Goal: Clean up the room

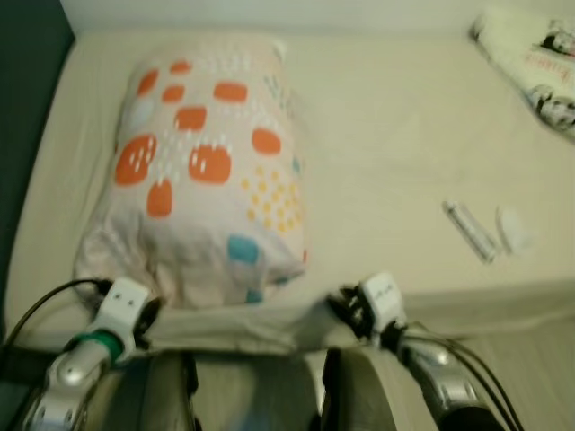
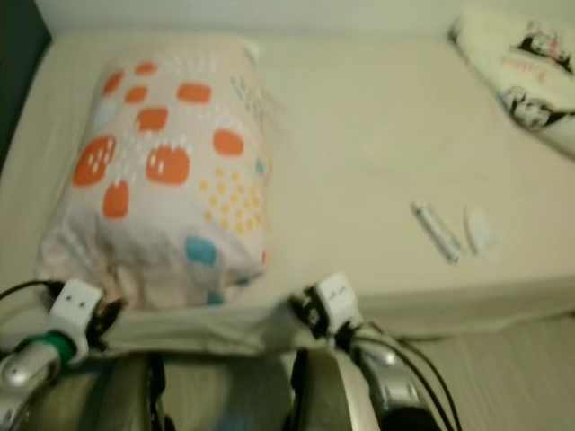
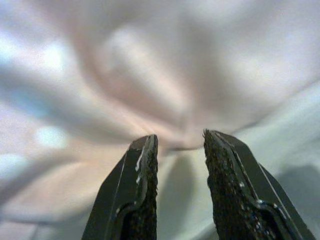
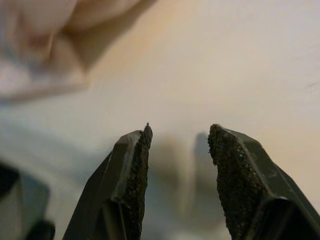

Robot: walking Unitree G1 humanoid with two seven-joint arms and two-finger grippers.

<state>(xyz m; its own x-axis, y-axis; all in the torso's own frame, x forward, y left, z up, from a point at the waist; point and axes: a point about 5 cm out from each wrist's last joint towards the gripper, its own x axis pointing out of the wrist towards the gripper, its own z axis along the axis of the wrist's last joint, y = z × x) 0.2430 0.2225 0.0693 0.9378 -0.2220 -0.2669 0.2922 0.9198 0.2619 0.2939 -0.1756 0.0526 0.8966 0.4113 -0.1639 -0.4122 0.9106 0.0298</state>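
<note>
A: Pillow [image 1: 202, 171] first. Where does it lie?

B: On the cream bed [image 1: 386, 135], toward the robot's left side, with its near end at the front edge of the mattress. It is pale with orange blobs, yellow dots and a couple of blue patches.

A: And the grippers?

B: The left gripper [image 3: 179, 145] is at the pillow's near left corner. Its two black fingers [image 3: 137, 190] stand apart with a gap between them, and pale fabric lies right in front of the tips; nothing sits between them. The right gripper [image 4: 179, 132] is at the mattress edge just beside the pillow's near right corner, fingers likewise spread, facing the bare sheet, with a fold of the pillow off to one side.

A: Is either touching the pillow?

B: Hard to tell. The left tips are very close to the cloth, yet contact is not clear.

A: What else is on the bed?

B: A small white tube [image 1: 471, 231] and a small white piece [image 1: 513, 228] beside it lie well to the right of the pillow. A printed cloth [image 1: 535, 63] sits at the far right corner. A dark panel [image 1: 27, 108] borders the bed's left side.
</note>
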